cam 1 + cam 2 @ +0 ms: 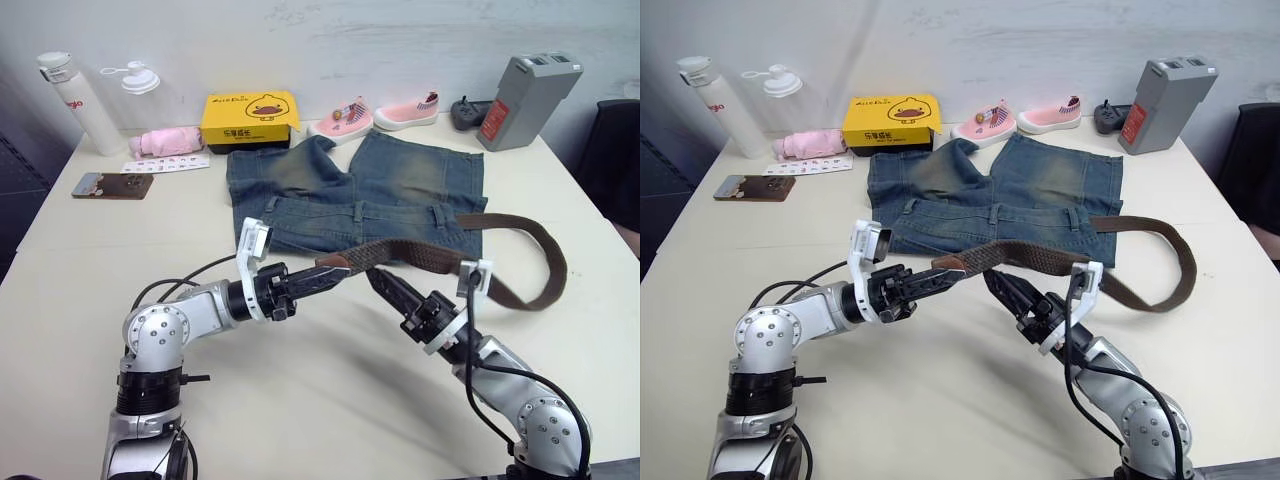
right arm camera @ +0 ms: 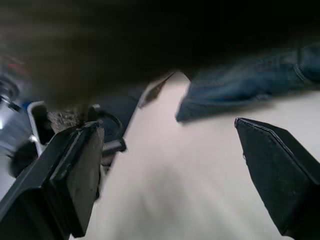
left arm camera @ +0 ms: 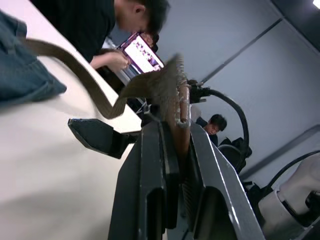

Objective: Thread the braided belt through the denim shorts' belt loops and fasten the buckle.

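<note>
Left gripper [image 1: 335, 272] pinches braided belt [image 1: 420, 257]; right gripper [image 1: 385, 283] gapes

Head pair looks down over the table; wrist cameras sit low and close

Both eye views face forward and down from above the white table [image 1: 90, 240], sharing the denim shorts [image 1: 400, 190], the braided belt [image 1: 530, 245] and both arms, the right eye slightly offset. The left wrist view looks along the left gripper [image 3: 175, 150] from table height, past the belt toward a seated person [image 3: 100, 25]. The right wrist view skims the tabletop toward the shorts' edge
</note>
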